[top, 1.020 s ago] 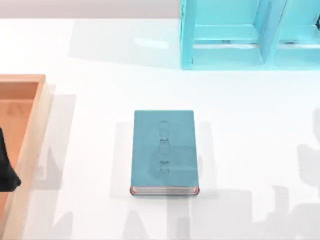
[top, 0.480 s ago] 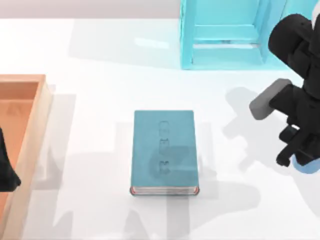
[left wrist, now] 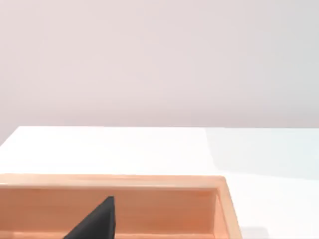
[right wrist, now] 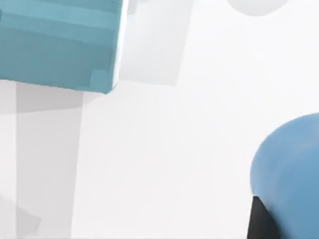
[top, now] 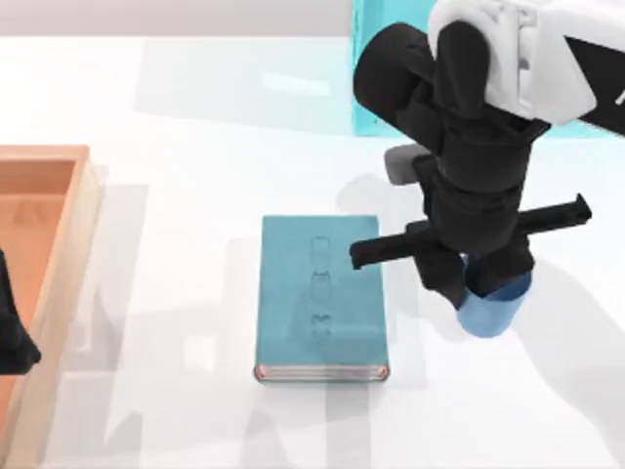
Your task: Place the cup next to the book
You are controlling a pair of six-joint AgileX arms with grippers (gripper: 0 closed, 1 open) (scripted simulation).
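Since the earlier frame, the right gripper [top: 485, 288] had been carried leftward from the table's right edge, fingers clamped on the cup [top: 491, 308]. The cup was held just right of the book [top: 320, 296], apparently above the table. Risk: early release could tip it. The left gripper [top: 12, 332] was parked over the wooden tray [top: 59, 254].

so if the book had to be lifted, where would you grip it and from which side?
Probably from above, fingers across the book's two long side edges. It lies flat and thick on the table, left side free; the right gripper with the cup crowds its right.
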